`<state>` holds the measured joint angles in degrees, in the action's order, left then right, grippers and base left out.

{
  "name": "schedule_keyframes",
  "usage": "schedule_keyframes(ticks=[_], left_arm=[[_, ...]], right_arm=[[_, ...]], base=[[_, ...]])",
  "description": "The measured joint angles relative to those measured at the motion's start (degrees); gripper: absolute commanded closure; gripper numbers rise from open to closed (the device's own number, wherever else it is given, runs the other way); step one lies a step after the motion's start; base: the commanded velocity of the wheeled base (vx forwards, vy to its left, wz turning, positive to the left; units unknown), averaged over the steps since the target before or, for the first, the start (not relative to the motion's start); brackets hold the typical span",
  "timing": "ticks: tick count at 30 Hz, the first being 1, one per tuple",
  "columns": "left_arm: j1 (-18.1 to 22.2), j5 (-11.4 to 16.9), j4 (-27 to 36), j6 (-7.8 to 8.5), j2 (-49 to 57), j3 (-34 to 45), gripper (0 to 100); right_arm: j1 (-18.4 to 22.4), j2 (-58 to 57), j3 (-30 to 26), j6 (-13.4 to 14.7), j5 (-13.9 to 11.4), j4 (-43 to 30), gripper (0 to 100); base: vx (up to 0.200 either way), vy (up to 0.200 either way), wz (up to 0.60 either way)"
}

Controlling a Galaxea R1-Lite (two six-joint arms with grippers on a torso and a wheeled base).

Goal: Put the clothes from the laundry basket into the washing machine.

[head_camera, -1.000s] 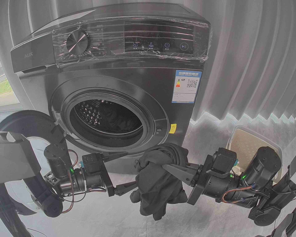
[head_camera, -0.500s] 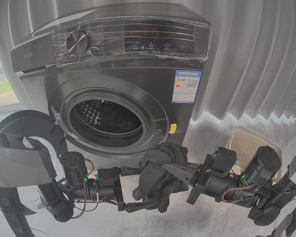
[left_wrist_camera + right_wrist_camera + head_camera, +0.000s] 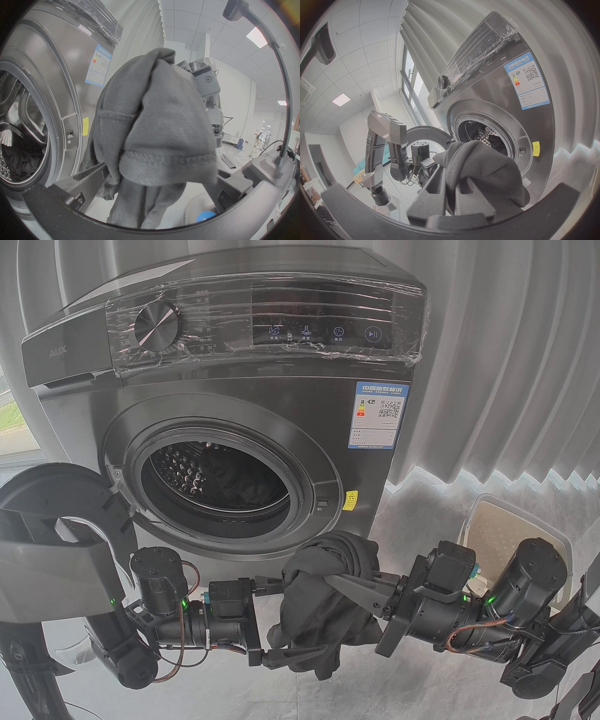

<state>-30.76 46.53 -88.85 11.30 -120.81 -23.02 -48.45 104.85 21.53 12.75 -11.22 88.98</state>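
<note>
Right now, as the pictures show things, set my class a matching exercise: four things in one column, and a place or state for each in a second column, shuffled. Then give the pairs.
Things:
1. garment
2. door
3. basket
4. drum

Places or states:
A. on the floor by the curtain
B. swung open
C. holds dark clothes
D. clamped in the right gripper

Pairs: 1-D, 2-B, 3-A, 4-C.
</note>
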Motion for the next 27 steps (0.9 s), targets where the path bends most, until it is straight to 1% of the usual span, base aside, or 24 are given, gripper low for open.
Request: schedule_keyframes(ticks=[6, 11, 16, 19, 22, 26, 27], left_arm=[[0.00, -0.88, 0.02, -0.22, -1.46, -2.83, 0], [-0.28, -1.02, 0.02, -0.38, -2.68, -3.52, 0], [-0.30, -2.02, 0.02, -0.57, -3.80, -4.11, 0], [-0.22, -2.28, 0.02, -0.83, -4.52, -4.90, 0], [-0.22, -3.23, -0.06, -1.04, -5.29, -6.34, 0], [-0.30, -3.82, -0.09, -1.23, -6.25, -7.90, 0], [-0.33, -3.84, -0.09, -1.26, -6.40, -8.05, 100]], right_arm=[[-0.65, 0.06, -0.09, 0.00, 0.00, 0.00, 100], [-1.11, 0.05, 0.00, -0.02, 0.05, 0.00, 100], [-1.27, -0.20, 0.49, 0.05, 0.09, -0.02, 100], [-1.33, -0.41, 0.82, 0.29, 0.55, 0.00, 100], [-1.80, -0.59, 0.90, 0.63, 1.04, 0.00, 100], [-2.27, -0.72, 0.95, 0.77, 1.23, 0.00, 100], [-2.33, -0.74, 0.95, 0.79, 1.23, 0.00, 100]], base=[[0.000, 0.000, 0.00], [0.000, 0.000, 0.00], [0.000, 0.000, 0.00], [0.000, 0.000, 0.00], [0.000, 0.000, 0.00], [0.000, 0.000, 0.00], [0.000, 0.000, 0.00]])
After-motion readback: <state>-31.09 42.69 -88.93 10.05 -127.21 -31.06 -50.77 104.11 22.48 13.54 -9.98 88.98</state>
